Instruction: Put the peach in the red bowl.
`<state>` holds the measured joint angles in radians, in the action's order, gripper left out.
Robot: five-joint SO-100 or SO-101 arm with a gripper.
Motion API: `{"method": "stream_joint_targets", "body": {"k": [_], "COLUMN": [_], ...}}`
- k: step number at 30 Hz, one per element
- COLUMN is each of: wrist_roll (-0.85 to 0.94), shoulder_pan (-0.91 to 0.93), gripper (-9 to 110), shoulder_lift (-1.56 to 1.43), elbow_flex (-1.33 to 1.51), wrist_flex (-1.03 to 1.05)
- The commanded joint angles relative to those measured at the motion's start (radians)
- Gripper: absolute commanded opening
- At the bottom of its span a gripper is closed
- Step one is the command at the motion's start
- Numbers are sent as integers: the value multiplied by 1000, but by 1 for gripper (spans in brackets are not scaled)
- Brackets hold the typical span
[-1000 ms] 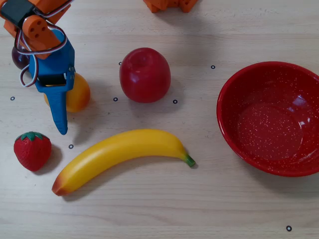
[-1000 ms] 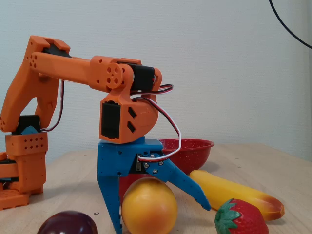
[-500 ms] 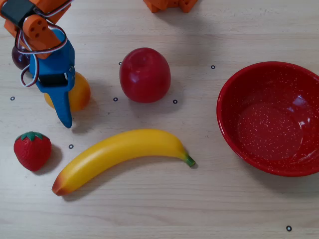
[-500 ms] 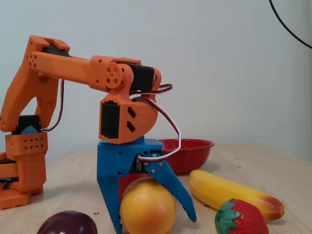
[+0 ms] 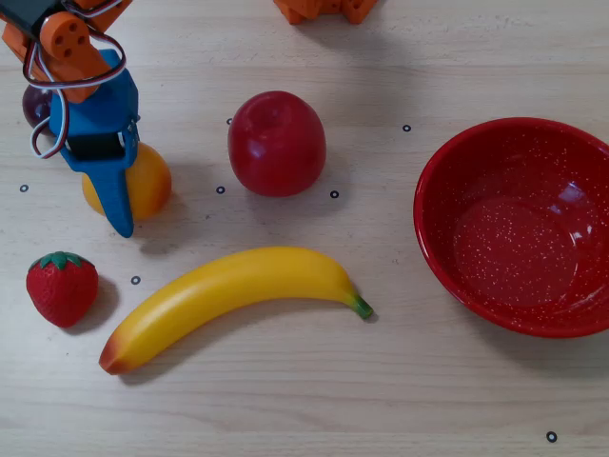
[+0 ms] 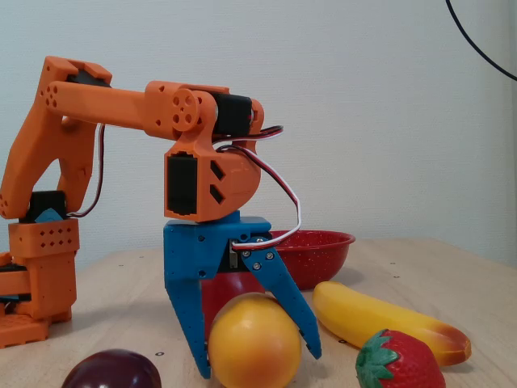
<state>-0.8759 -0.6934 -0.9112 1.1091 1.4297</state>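
Note:
The peach point(image 5: 147, 186) point(image 6: 254, 339), round and yellow-orange, sits on the table at the left in the overhead view. My blue gripper point(image 5: 119, 186) point(image 6: 258, 364) points down over it. One finger lies against each side of the peach and the jaws are closed onto it. The peach looks to rest on the table. One fingertip is hidden under the gripper body in the overhead view. The red bowl point(image 5: 438, 219) point(image 6: 323, 246), glossy with white speckles, stands empty at the right edge in the overhead view, well apart from the gripper.
A red apple point(image 5: 276, 143) lies between peach and bowl. A yellow banana point(image 5: 228, 300) point(image 6: 380, 319) lies in front. A strawberry point(image 5: 62, 288) point(image 6: 400, 364) is at lower left and a dark plum point(image 5: 34, 103) point(image 6: 113, 370) beside the arm. The orange arm base point(image 6: 36, 267) stands behind.

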Motion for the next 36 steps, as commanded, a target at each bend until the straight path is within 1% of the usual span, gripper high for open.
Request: {"method": "stream_joint_targets", "body": {"k": [1, 4, 5, 13, 19, 28, 36], "wrist_roll": [-26, -26, -23, -21, -9, 6, 67], "shoulder_pan": [-2, -2, -2, -9, -23, -18, 57], "gripper": [13, 2, 0, 0, 0, 0, 0], "shoulder_lift": [-25, -23, -23, -29, -89, -259, -466], "elbow_flex": [-5, -5, -5, -57, -173, -296, -299], "wrist_flex": [-34, -38, -38, 6, 137, 290, 319]}}
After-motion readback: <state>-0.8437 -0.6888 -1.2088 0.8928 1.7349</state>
